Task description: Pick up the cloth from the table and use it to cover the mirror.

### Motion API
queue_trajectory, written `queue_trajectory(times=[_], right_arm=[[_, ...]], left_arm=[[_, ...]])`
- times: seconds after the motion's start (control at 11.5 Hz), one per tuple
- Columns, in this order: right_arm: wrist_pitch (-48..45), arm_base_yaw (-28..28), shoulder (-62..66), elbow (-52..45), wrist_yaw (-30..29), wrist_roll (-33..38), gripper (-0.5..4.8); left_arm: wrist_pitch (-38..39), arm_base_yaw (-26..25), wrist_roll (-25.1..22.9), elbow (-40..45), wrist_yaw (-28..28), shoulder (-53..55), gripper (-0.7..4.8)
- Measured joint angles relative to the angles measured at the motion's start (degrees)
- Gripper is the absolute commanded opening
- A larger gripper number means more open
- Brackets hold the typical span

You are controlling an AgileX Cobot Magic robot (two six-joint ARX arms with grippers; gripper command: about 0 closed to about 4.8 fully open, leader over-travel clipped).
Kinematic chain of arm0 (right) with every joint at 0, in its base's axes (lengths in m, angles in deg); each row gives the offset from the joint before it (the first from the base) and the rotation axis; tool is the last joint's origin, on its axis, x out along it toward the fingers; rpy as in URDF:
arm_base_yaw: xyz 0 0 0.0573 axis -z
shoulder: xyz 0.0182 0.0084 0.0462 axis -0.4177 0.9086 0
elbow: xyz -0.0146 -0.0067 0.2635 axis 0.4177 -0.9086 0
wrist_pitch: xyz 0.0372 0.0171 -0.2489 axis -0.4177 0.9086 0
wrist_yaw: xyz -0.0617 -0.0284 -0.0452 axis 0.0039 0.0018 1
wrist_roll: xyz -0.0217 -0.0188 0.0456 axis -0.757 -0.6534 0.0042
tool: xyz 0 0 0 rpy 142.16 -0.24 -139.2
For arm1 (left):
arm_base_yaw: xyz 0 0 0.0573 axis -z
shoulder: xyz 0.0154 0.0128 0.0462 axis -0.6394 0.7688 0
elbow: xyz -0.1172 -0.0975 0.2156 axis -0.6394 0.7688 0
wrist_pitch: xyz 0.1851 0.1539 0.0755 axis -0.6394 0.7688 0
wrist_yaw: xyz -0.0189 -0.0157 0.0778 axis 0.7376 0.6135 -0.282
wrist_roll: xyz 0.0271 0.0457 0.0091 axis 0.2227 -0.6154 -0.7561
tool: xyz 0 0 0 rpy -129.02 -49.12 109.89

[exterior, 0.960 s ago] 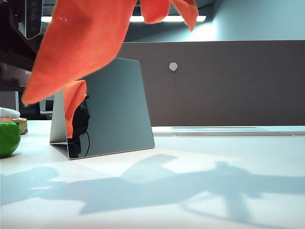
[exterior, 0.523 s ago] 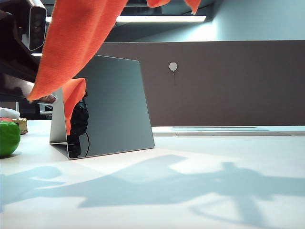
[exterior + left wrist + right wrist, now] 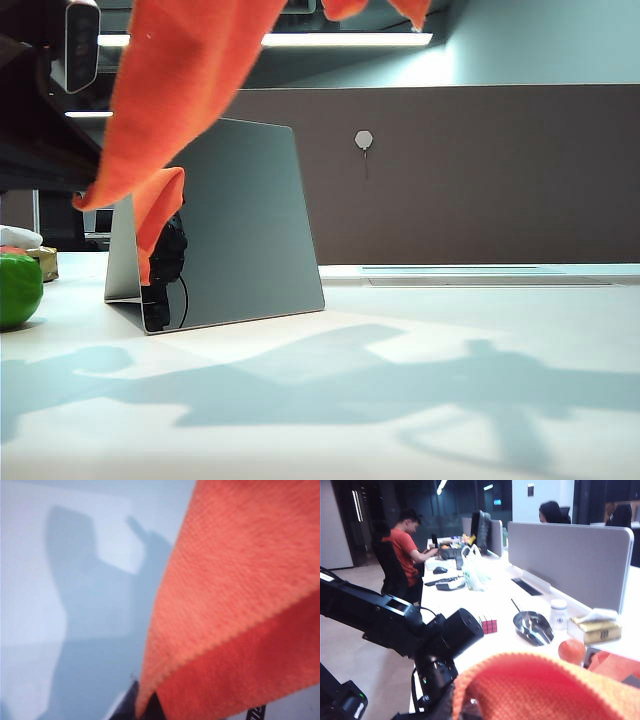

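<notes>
The orange cloth [image 3: 180, 80] hangs from above the exterior view's top edge and drapes down in front of the upper left part of the mirror [image 3: 240, 230], its lower corner level with the mirror's left edge. The mirror stands upright on the white table [image 3: 420, 400] and reflects an orange patch. In the left wrist view, the cloth [image 3: 240, 590] fills one side, and its stitched edge runs into the dark tips of my left gripper [image 3: 145, 711], which is shut on it. My right gripper [image 3: 470, 711] is shut under a hump of cloth [image 3: 540, 685], its fingers mostly hidden.
A green round object [image 3: 18, 290] sits on the table left of the mirror. A dark brown partition wall [image 3: 480, 170] runs behind. The left arm's dark body [image 3: 410, 625] shows in the right wrist view, with office desks, a metal scoop [image 3: 532, 627] and a gold box [image 3: 597, 627] beyond.
The cloth's hanging lower corner has drifted right toward the mirror and slightly up. Its upper right folds have risen further out of the exterior view.
</notes>
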Motion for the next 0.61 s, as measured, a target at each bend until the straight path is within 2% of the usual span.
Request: queue_trajectory(times=[0.09,0.17,0.44,0.52,0.61], right_arm=[[2.8,0.0,0.0,0.0,1.9,-0.6,-0.01],[8.0,0.0,0.0,0.0,6.9,-2.4,-0.01],[14.5,0.0,0.0,0.0,19.0,-2.6,-0.01],[16.3,0.0,0.0,0.0,25.5,-2.6,-0.01],[16.8,0.0,0.0,0.0,28.7,-2.6,-0.01]], left_arm=[[-2.0,0.0,0.0,0.0,0.0,0.0,-0.06],[-4.3,0.0,0.0,0.0,0.0,0.0,-0.06],[-7.0,0.0,1.5,-0.2,0.0,-0.1,-0.06],[-9.3,0.0,3.9,-0.2,-0.7,-0.2,-0.06],[-10.5,0.0,5.2,-0.2,-2.0,-0.7,-0.06]])
